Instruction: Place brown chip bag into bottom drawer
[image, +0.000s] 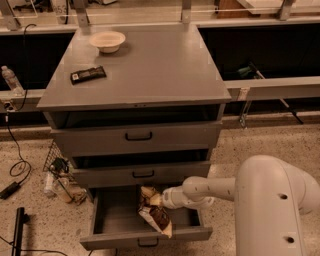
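Chip bag (154, 214) is down inside the open bottom drawer (114, 218), gripper (163, 198) at its top, can't tell if clamped or released; placing step, next needs release and clean retract.

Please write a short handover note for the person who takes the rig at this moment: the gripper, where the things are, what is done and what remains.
The gripper is low over the open drawer, at the upper end of the bag. I can't tell if it is clamped or released.
The crinkled dark brown and cream-yellow foil chip bag stands tilted inside the drawer, its lower end against the front wall.
The wide shallow grey metal bottom drawer is pulled out.
Done: the bag is in the drawer.
Left: probably confirm the release, then lift the arm clear.
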